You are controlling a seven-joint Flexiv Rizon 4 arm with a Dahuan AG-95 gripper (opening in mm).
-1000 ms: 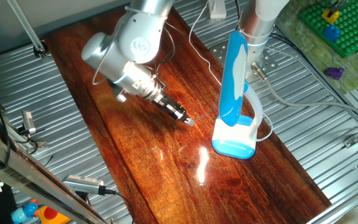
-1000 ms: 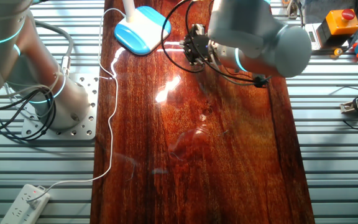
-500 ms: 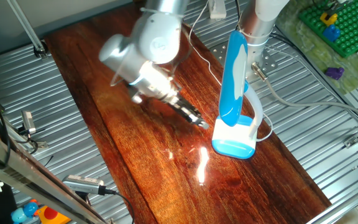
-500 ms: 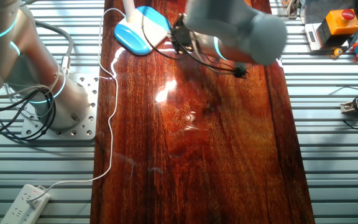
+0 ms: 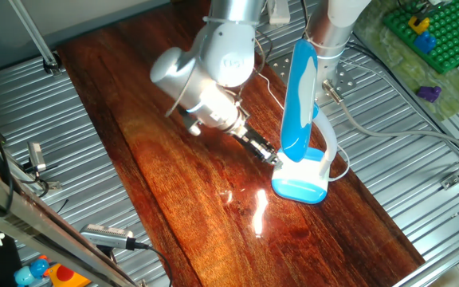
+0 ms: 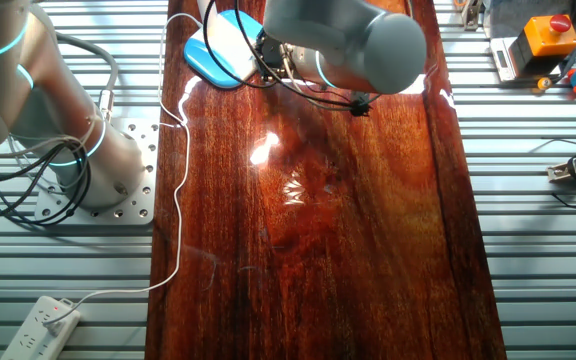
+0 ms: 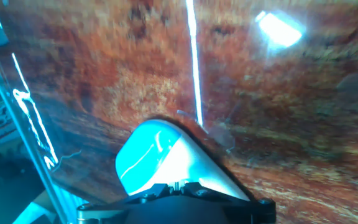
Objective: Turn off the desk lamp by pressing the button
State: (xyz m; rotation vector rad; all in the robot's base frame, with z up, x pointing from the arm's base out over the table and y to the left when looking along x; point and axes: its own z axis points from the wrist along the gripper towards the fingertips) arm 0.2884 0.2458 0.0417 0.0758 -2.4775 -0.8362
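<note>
The desk lamp (image 5: 303, 135) stands at the wooden board's (image 5: 174, 191) far edge; the gripper (image 5: 272, 156) points slantwise down at its white base, just beside it; the button is not discernible; finger spacing cannot be told.

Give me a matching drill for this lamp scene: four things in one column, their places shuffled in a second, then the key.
1. desk lamp
2. gripper
3. power strip
4. green brick plate

A. on the metal slats, beside the wooden board
B. standing on the wooden board
C. at the lamp's white base
D. far corner, behind the lamp

Pairs: 1-B, 2-C, 3-A, 4-D
</note>
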